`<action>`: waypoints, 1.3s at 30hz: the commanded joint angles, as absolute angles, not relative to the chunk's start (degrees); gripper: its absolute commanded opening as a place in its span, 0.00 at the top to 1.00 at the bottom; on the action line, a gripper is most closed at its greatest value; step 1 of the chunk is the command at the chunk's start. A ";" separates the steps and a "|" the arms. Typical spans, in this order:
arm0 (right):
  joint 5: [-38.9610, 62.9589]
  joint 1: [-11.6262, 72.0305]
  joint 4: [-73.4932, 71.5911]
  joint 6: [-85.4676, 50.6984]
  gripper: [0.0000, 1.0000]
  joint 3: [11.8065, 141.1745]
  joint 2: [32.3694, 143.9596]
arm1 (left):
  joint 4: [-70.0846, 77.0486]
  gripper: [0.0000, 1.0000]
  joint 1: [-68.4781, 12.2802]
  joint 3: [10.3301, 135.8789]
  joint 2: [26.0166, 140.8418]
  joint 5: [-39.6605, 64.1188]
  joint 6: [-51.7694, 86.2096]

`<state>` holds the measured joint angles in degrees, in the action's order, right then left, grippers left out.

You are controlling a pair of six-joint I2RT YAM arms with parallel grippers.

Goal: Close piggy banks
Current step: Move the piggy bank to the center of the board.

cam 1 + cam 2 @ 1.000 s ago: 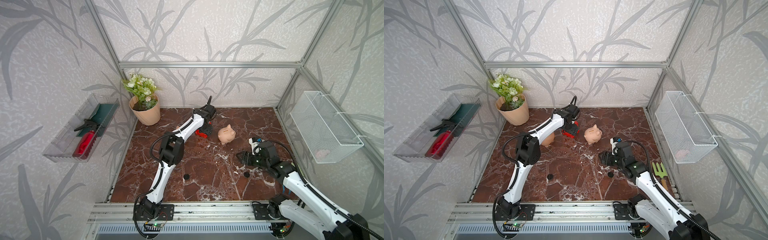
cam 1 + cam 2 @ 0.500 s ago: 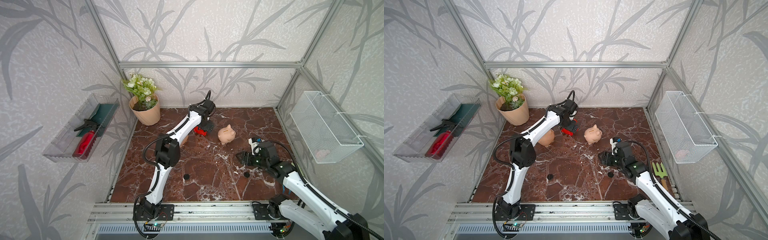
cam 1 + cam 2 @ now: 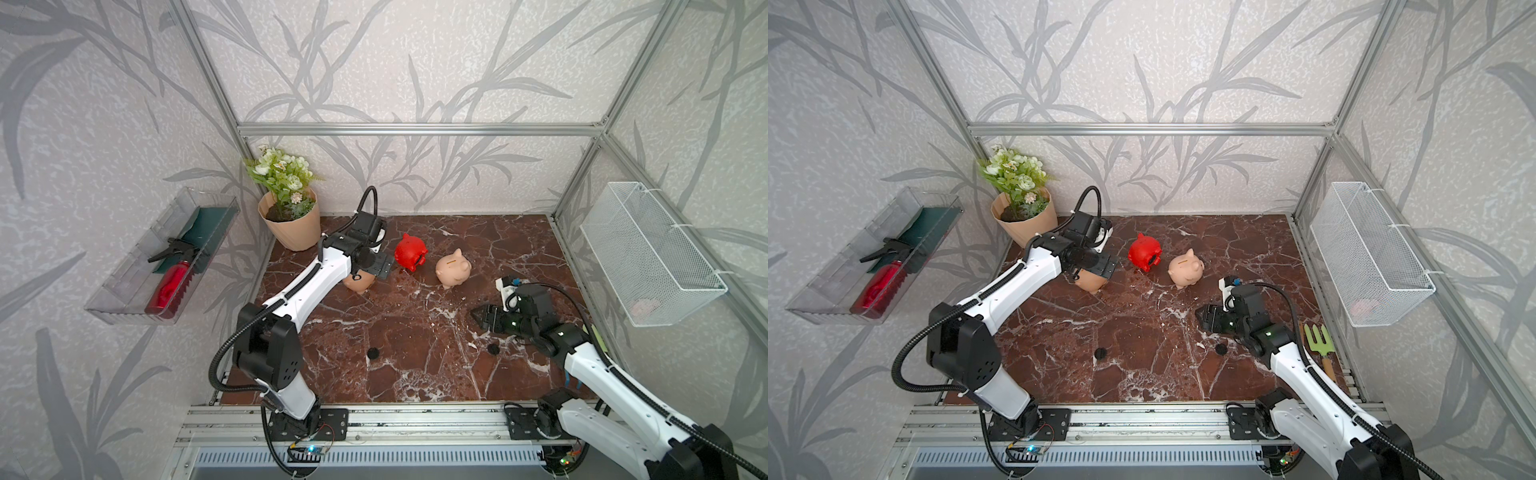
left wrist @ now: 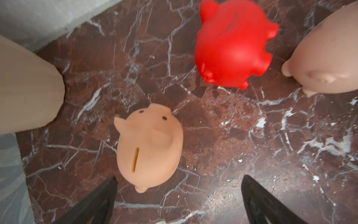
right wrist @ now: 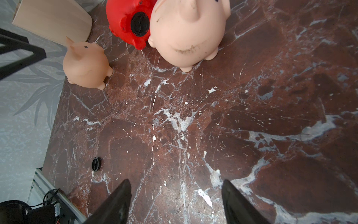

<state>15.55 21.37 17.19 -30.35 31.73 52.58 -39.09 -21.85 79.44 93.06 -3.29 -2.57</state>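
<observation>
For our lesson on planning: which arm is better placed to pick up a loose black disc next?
Right, likely: the right gripper hangs open near a black disc; the left gripper is far back above a peach piggy bank.

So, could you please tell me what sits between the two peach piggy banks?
The red piggy bank lies there, set slightly back, as both top views show.

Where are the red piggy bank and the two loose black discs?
red piggy bank [image 3: 409, 251]: in a top view, on its body
left black disc [image 3: 373, 353]: in a top view, at centre
right black disc [image 3: 493, 348]: in a top view, at centre
</observation>
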 commanded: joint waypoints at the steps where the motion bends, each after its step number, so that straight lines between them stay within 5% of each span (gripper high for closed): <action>1: 16.90 21.18 16.95 -29.59 0.27 31.88 52.13 | -28.28 0.01 -18.33 72.54 87.78 0.88 -5.55; 10: 17.64 21.18 17.27 -28.88 0.27 32.41 51.02 | -19.75 0.00 -10.69 63.46 85.15 7.60 -6.36; 39: 20.03 21.18 14.35 -29.38 0.27 32.08 55.15 | -27.77 0.01 -9.35 70.93 98.44 17.42 -5.07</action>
<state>18.68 21.37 15.77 -29.15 31.75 54.61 -26.13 -9.56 70.06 98.04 13.78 -6.17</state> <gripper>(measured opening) 0.734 0.994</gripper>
